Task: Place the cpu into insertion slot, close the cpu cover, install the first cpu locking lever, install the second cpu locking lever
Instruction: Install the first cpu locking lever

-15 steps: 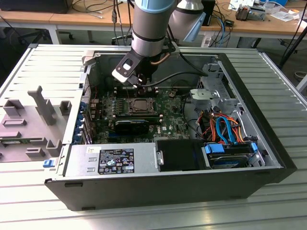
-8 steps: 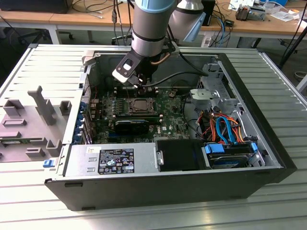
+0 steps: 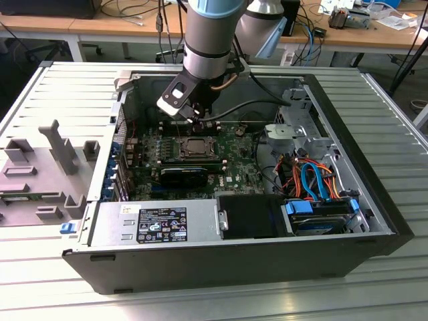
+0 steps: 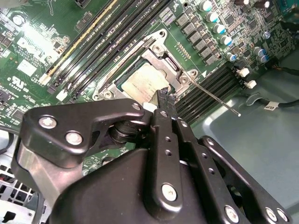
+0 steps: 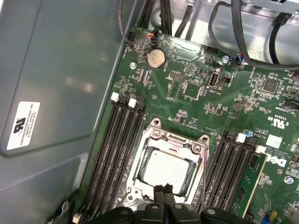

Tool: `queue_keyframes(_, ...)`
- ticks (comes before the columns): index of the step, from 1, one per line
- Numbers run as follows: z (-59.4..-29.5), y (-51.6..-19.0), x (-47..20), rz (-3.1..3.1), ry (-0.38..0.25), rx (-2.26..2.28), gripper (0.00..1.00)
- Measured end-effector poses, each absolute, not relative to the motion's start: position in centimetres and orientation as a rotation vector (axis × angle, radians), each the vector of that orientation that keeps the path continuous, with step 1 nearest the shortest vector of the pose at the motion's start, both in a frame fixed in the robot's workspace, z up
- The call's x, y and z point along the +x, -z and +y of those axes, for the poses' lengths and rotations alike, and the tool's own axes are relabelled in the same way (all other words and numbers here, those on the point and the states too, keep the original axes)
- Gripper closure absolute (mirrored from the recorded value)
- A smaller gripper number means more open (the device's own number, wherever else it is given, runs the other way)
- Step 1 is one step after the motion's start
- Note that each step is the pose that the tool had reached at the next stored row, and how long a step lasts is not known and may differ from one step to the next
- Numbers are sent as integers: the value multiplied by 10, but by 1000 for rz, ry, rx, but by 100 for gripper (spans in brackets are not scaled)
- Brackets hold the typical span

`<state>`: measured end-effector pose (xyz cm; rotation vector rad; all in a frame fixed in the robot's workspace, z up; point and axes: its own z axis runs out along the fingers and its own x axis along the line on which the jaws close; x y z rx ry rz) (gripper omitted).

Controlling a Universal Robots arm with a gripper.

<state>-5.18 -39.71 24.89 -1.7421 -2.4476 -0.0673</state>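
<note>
One cpu (image 5: 166, 170) lies under the closed cpu cover (image 5: 175, 141), 6 o'clock from the end effector (image 3: 198, 122) in the exterior view. Narrow and empty, it could slip off the loose locking lever (image 4: 217, 99), gouging the motherboard (image 5: 187, 93).

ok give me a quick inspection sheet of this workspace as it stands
surface: slatted metal table carrying an open computer case.
job's things: chip seated on the green board; cover lying flat around it; a thin lever sticks out free.
clutter: grey fixture on the table, at the exterior view's left.
grippers: gripper shut, tips at the chip's edge.
cables: orange and blue cables inside the case, at the exterior view's right.
surroundings: desks behind.
</note>
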Motion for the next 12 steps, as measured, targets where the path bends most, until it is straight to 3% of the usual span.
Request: queue_keyframes(12,-397,-249,-52,-2461,66,-1722,89)
